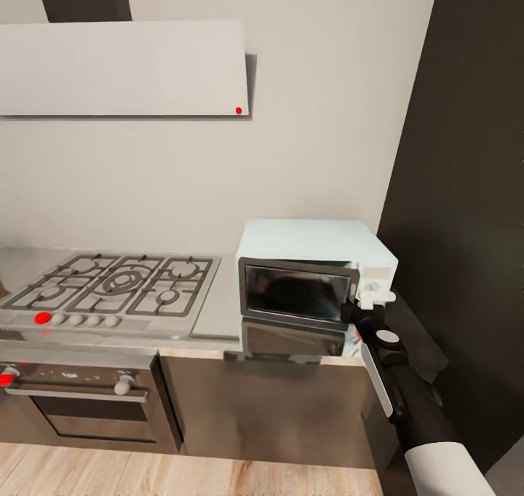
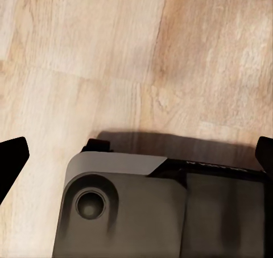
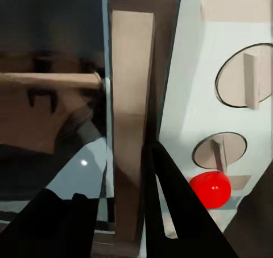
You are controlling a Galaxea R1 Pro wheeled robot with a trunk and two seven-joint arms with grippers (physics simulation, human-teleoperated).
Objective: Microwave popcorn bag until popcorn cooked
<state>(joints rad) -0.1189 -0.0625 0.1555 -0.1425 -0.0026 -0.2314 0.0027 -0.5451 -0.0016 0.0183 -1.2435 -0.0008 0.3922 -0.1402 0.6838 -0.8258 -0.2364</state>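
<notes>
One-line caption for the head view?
Right gripper at the mint microwave control panel, door slightly ajar, beside the steel hob.

One microwave (image 1: pixel 314 274), one hob (image 1: pixel 109 286) (five burners), one oven (image 1: pixel 80 401), one hood (image 1: pixel 122 68).

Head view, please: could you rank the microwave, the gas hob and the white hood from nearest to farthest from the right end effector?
1. The microwave: the right end effector is at its control panel, on the door's right edge.
2. The gas hob: on the counter to the microwave's left.
3. The white hood: high on the wall, upper left.
</notes>
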